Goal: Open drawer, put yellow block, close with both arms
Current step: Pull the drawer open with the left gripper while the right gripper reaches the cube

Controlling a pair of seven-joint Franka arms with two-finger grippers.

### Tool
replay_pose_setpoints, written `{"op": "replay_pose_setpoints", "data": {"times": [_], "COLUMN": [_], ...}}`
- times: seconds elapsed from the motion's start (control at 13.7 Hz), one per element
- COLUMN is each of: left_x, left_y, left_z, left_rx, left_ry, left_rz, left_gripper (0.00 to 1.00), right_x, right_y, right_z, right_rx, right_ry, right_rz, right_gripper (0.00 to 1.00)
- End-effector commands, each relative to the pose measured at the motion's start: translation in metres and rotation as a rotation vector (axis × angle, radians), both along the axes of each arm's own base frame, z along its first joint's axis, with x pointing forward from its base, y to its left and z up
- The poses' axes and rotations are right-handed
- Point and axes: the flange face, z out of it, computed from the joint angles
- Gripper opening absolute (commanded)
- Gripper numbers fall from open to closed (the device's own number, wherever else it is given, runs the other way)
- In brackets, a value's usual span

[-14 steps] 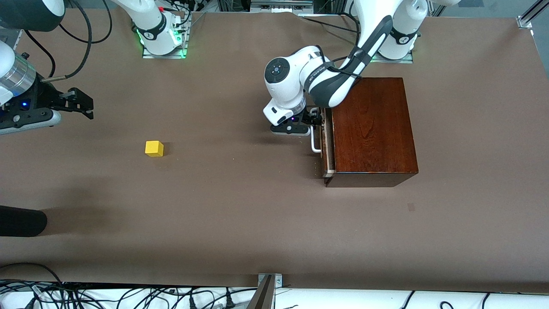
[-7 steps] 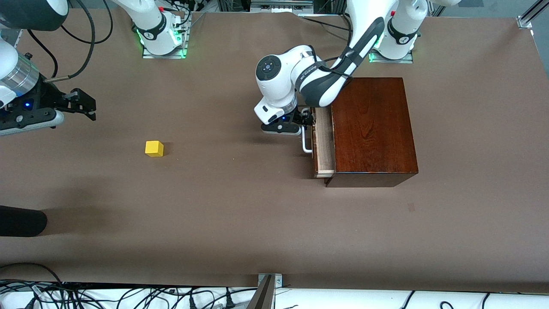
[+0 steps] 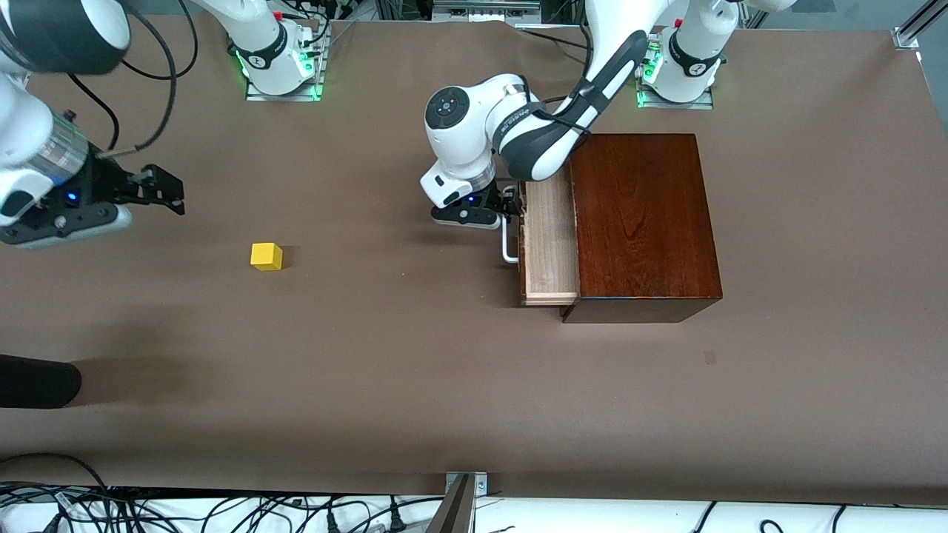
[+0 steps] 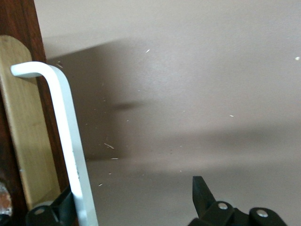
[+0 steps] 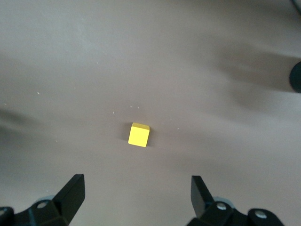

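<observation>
Landmark: wooden box (image 3: 644,222), toward left arm's end of table (image 3: 415,385).

Nearest the front camera: bare brown table, nothing of the task there.

Yellow block (image 3: 266,256) on the table, well apart from the box, toward right arm's end, about level with the drawer's handle. Upright, untouched, apart from both grippers. Centred only side to side between the open fingers in the right wrist view (image 5: 139,134), so the gripper must still move across to it.

Drawer (image 3: 549,244) pulled partway out of the box, pale wood inside showing, nothing visible in it. Probably wide enough for the block already; judgement only.

White bar handle (image 3: 508,240) on the drawer front. Left gripper (image 3: 498,209) at the handle's end farther from the camera. Left wrist view: bar (image 4: 70,155) against one finger (image 4: 63,209), other finger (image 4: 203,195) well clear. Spread wide, hooked on the bar rather than clamped. Hooking suffices for a straight pull.

Right gripper (image 3: 159,190) up over bare table beside the block, fully spread, holding nothing. Not yet over the block.

Step in hand: opening the drawer. Block pickup, drop-in and two-arm close not yet done.
</observation>
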Motion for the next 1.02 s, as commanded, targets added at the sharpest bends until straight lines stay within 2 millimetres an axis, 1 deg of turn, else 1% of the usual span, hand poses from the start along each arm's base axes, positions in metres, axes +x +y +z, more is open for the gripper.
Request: {"op": "replay_pose_setpoints", "data": {"times": [0.0, 0.07, 0.15, 0.29, 0.36, 0.44, 0.58, 0.73, 0.8, 0.95], "left_x": [0.004, 0.002, 0.004, 0.007, 0.01, 0.014, 0.031, 0.051, 0.061, 0.081], "left_y": [-0.019, -0.017, -0.013, -0.005, 0.001, 0.012, 0.042, 0.083, 0.105, 0.146], "left_z": [0.009, 0.009, 0.023, 0.055, 0.074, 0.091, 0.13, 0.17, 0.187, 0.214], "left_rx": [-0.06, -0.032, -0.008, 0.029, 0.04, 0.06, 0.07, 0.084, 0.093, 0.083], "left_ry": [-0.028, -0.014, -0.016, -0.017, -0.018, -0.018, -0.035, -0.052, -0.053, -0.054], "left_rz": [-0.031, -0.027, -0.029, -0.027, -0.023, -0.004, 0.054, 0.129, 0.155, 0.169], "left_gripper": [1.0, 1.0, 1.0, 1.0, 1.0, 1.0, 1.0, 1.0, 1.0, 1.0], "right_x": [0.01, 0.006, 0.005, -0.005, -0.012, -0.02, -0.034, -0.051, -0.057, -0.065], "right_y": [-0.002, -0.001, 0.0, -0.002, -0.003, -0.004, -0.006, -0.008, -0.009, -0.012], "right_z": [-0.04, -0.053, -0.062, -0.085, -0.102, -0.118, -0.147, -0.182, -0.195, -0.222], "right_rx": [-0.008, -0.006, -0.001, 0.001, -0.007, -0.003, 0.011, 0.022, 0.028, 0.029], "right_ry": [0.082, 0.096, 0.087, 0.087, 0.092, 0.08, 0.033, -0.001, -0.024, -0.054], "right_rz": [0.0, -0.011, -0.015, -0.05, -0.109, -0.124, -0.125, -0.13, -0.133, -0.137], "right_gripper": [1.0, 1.0, 1.0, 1.0, 1.0, 1.0, 1.0, 1.0, 1.0, 1.0]}}
